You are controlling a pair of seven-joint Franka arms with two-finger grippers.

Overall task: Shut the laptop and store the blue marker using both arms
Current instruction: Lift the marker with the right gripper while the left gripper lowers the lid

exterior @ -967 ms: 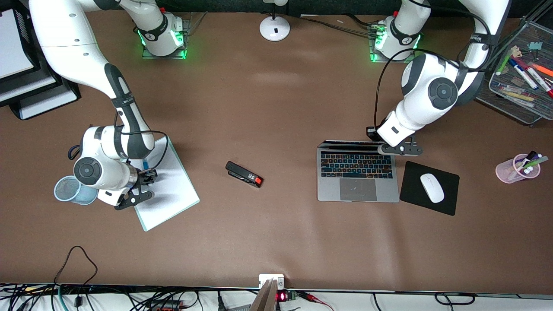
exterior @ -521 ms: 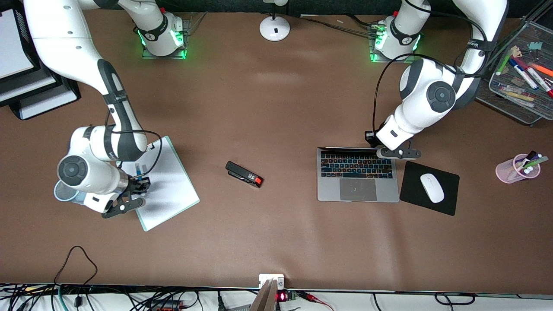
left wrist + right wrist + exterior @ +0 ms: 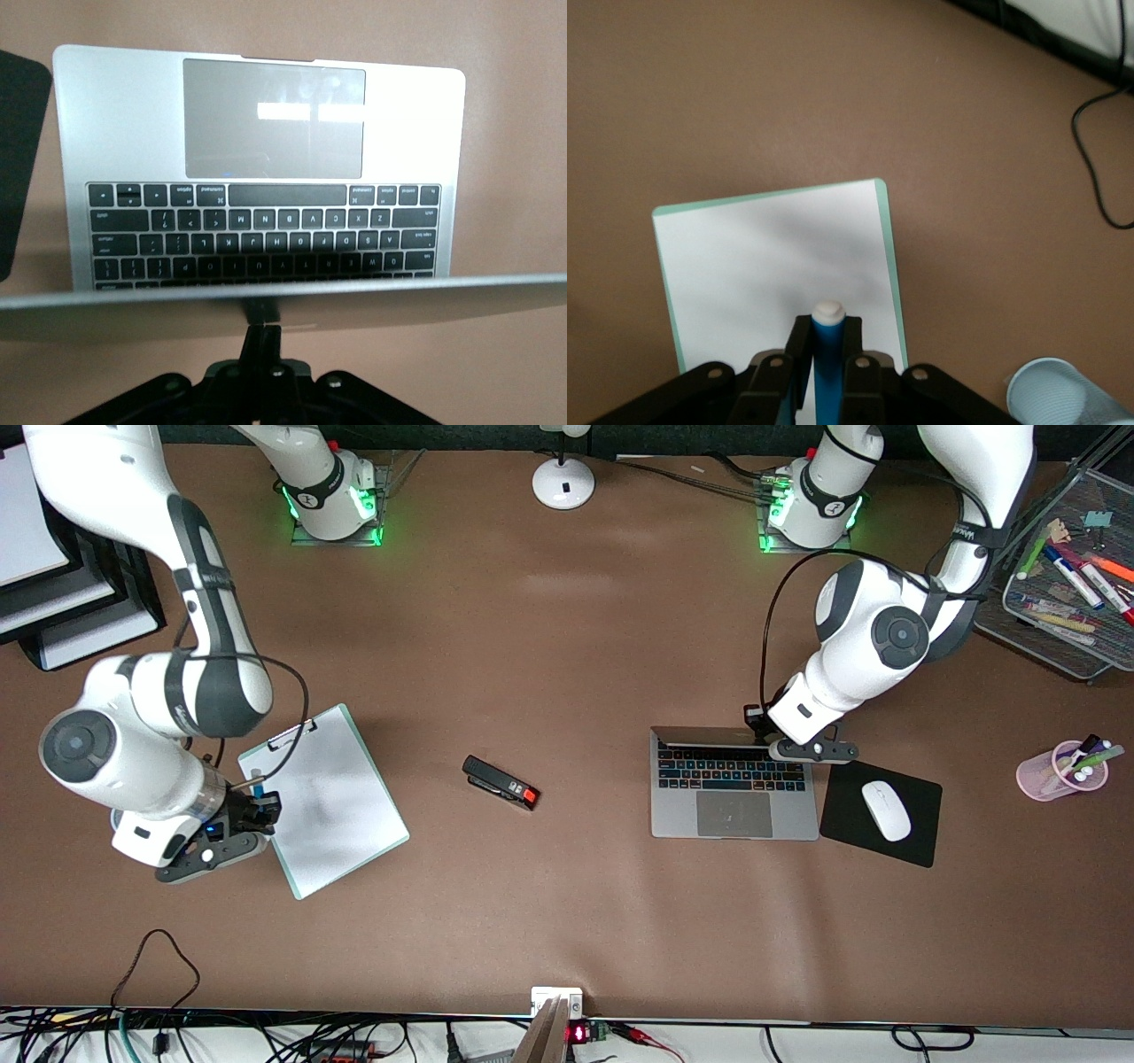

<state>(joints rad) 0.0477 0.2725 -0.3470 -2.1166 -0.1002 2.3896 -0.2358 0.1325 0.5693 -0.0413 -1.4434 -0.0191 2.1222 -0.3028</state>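
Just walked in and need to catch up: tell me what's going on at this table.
Two robot arms are working at once. The right gripper has its fingers shut on the blue marker and holds it above the edge of the white clipboard, with a pale blue mesh cup close by. The left gripper is shut, its fingers against the top edge of the laptop lid, which is tilted partway down over the keyboard. The laptop is not yet closed.
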